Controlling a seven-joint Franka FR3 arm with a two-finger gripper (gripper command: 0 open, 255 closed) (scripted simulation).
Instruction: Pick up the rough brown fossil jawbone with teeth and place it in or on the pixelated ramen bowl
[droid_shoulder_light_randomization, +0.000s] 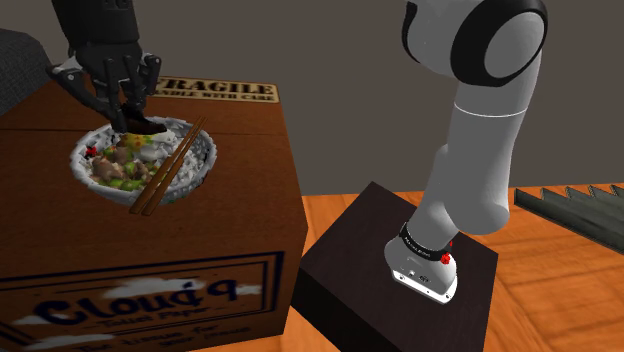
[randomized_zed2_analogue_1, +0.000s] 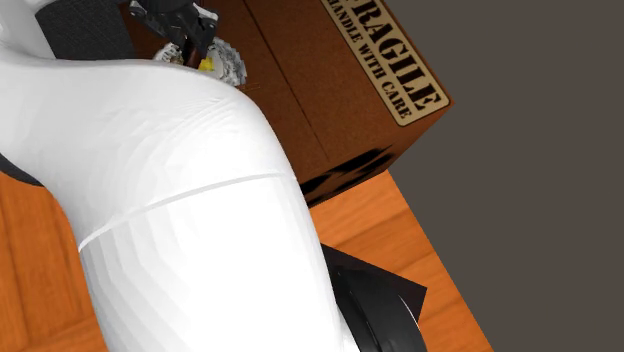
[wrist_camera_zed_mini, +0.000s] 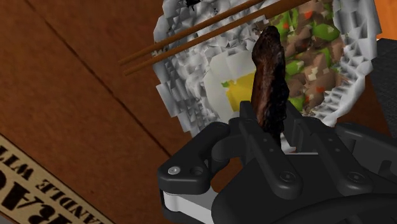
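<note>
The end effector (droid_shoulder_light_randomization: 133, 112) hangs low over the far edge of the ramen bowl (droid_shoulder_light_randomization: 204, 150), its two black fingers clamped on the dark brown jawbone (wrist_camera_zed_mini: 269, 79), which sticks out past the fingertips and points down at the food. The carry looks as good as finished, so the step in hand is the release, and doing it well seems a matter of position more than force. In the wrist view the bone's tip sits over the seam between the egg half (wrist_camera_zed_mini: 230, 88) and the chopped toppings, inside the blocky white rim, so a straight descent should land it on the food. It is probably wise to lower until the tip is just above or touching the filling before opening, since a long narrow piece dropped from higher could tip over the rim. The pair of brown chopsticks (droid_shoulder_light_randomization: 166, 170) rests slantwise across the bowl, near the bone but apart from it, and the fingers should open clear of them. The bowl holds green, brown and red bits plus the egg with its yellow yolk, and stands on top of a brown cardboard box (droid_shoulder_light_randomization: 150, 250) marked FRAGILE.
</note>
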